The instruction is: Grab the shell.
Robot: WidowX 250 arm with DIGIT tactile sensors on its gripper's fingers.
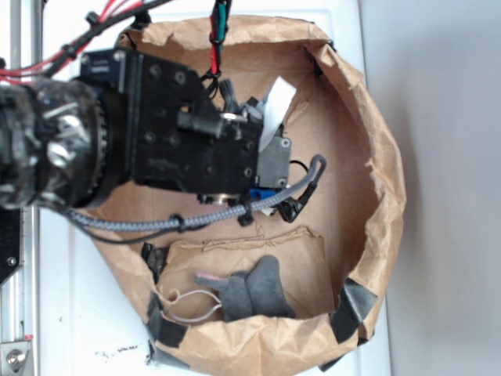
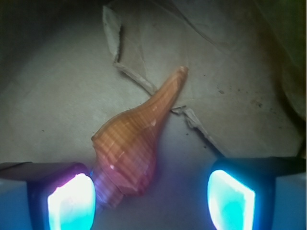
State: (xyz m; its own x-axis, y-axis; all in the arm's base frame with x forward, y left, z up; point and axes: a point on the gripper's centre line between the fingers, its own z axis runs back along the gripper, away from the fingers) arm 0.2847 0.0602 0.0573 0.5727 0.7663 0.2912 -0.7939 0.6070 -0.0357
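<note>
Orange shell (image 2: 136, 143) between spread pincer (image 2: 151, 201) pads

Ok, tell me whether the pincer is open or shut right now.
Open. In the wrist view the pincer has its two glowing pads wide apart, and the shell lies between them, nearer one pad, ungripped.
</note>
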